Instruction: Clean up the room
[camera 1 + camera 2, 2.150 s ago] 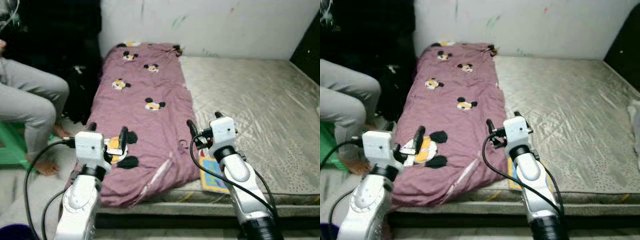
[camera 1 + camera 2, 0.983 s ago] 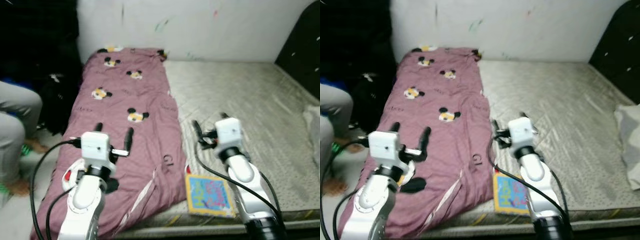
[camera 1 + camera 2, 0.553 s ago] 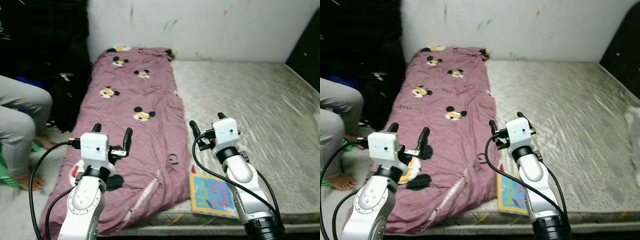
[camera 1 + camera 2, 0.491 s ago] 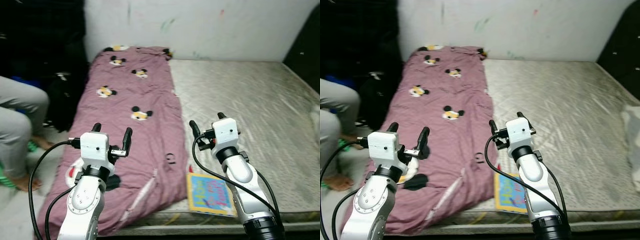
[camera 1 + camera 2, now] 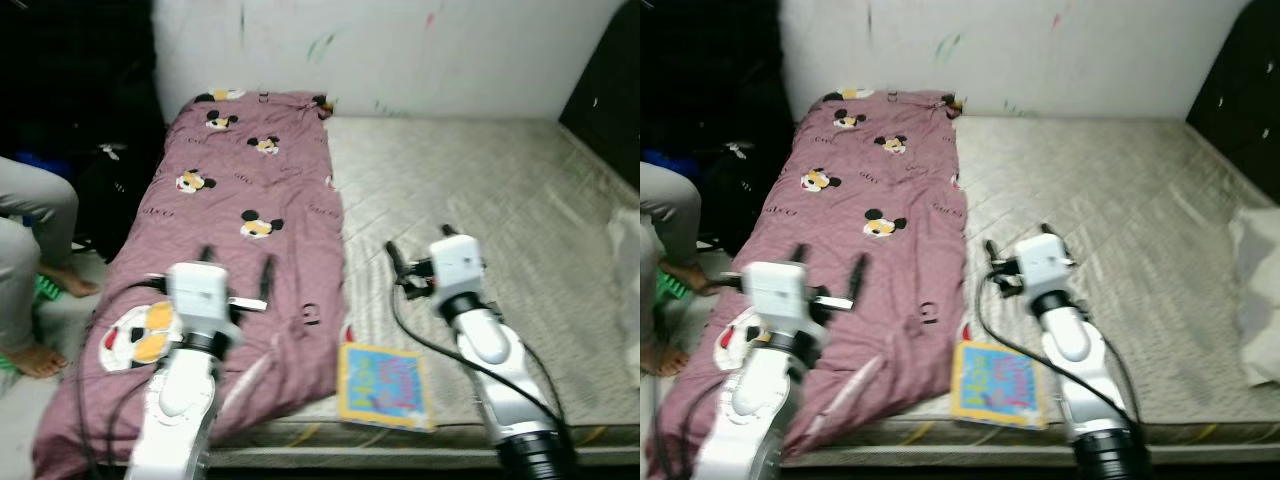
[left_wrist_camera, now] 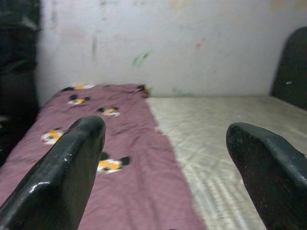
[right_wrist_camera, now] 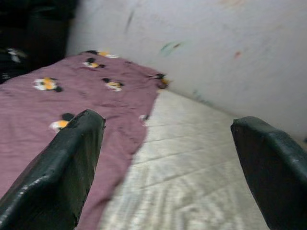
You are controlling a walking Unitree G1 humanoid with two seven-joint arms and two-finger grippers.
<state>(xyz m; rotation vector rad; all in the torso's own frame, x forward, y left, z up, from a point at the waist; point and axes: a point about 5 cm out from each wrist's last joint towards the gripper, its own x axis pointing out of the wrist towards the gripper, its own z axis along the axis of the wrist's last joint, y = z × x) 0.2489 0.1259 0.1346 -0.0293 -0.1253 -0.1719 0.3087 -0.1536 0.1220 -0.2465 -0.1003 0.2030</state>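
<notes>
A purple blanket with cartoon mouse prints [image 5: 270, 215] lies along the left side of a bare grey mattress [image 5: 500, 190] and hangs over its front corner. A colourful picture book [image 5: 385, 385] rests flat near the mattress's front edge, just right of the blanket. My left gripper [image 5: 235, 267] hovers open over the blanket's lower part, empty. My right gripper [image 5: 418, 246] is open and empty above the mattress, behind the book. In the left wrist view the fingers [image 6: 62, 177] frame the blanket and mattress. The right wrist view's fingers [image 7: 53, 172] are spread wide too.
A seated person's leg [image 5: 35, 215] and bare foot [image 5: 35, 358] are at the left, beside dark bags [image 5: 110, 165] against the wall. A white cloth [image 5: 628, 235] lies at the mattress's right edge. A marked white wall [image 5: 400, 50] stands behind the bed.
The whole picture has shifted and blurred slightly, so the camera moved. Both arms have moved but stay raised with fingers apart. Blanket and book lie as before.
</notes>
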